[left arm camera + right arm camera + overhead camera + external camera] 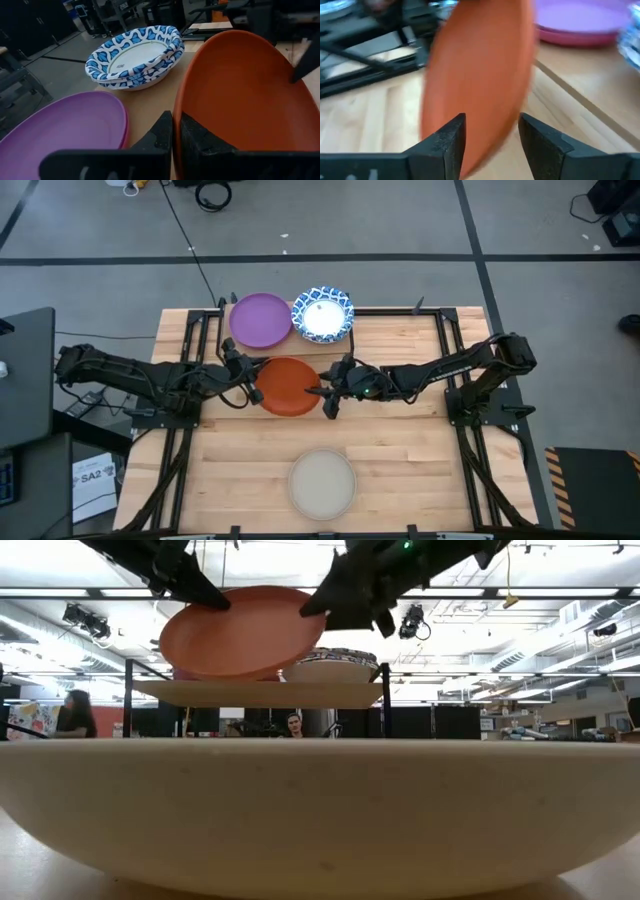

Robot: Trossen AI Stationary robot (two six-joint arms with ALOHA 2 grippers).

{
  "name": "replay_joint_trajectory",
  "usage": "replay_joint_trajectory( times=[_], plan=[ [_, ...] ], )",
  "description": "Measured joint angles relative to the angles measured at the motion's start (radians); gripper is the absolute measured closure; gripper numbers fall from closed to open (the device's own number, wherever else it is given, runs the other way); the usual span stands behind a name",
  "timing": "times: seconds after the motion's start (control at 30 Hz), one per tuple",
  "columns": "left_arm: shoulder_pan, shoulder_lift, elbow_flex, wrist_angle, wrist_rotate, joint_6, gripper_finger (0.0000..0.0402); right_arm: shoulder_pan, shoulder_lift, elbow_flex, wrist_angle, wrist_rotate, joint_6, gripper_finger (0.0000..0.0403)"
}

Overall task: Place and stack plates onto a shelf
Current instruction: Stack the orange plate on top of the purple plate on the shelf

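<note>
Left gripper: fingers clamped on the rim of the orange plate, one finger either side of the edge, seen close in the left wrist view. It grips the plate's left edge in the high view.

Right gripper: at the plate's right edge, fingers spread apart. In the right wrist view the orange rim sits in the gap between them, and neither finger clearly presses it; contact cannot be told.

Orange plate: up off the table, tilted in the low view, its left side lower. It hangs between the two grippers, just in front of the shelf and above the level of its top.

Shelf: at the table's far edge. On it, the purple plate to the left with a pink rim showing under it in the wrist views. A stack of blue-patterned plates to the right, just beside the purple one.

Beige plate: flat on the table near its front edge, well apart from the others; it fills the foreground of the low view.

Beyond the table: two people in the room.
</note>
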Motion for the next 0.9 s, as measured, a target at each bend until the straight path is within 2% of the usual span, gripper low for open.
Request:
replay_joint_trajectory(
  times=[0.2, 0.57, 0.77, 0.9],
  plan=[
    [-0.001, -0.002, 0.001, 0.005, 0.032, -0.004, 0.0385, -0.001, -0.084, 0.0, -0.029, -0.112, -0.111, 0.0216],
    [0.001, -0.001, 0.003, 0.023, 0.056, -0.004, 0.0385, 0.001, -0.273, 0.0, -0.285, -0.124, -0.099, 0.0217],
    [0.025, -0.002, 0.095, -0.001, 0.055, -0.003, 0.0385, 0.002, -0.316, 0.0, -0.354, -0.202, 0.003, 0.0217],
    [0.08, -0.002, 0.201, -0.091, 0.054, 0.007, 0.0385, 0.002, -0.309, 0.0, -0.355, -0.264, 0.026, 0.0217]
  ],
)
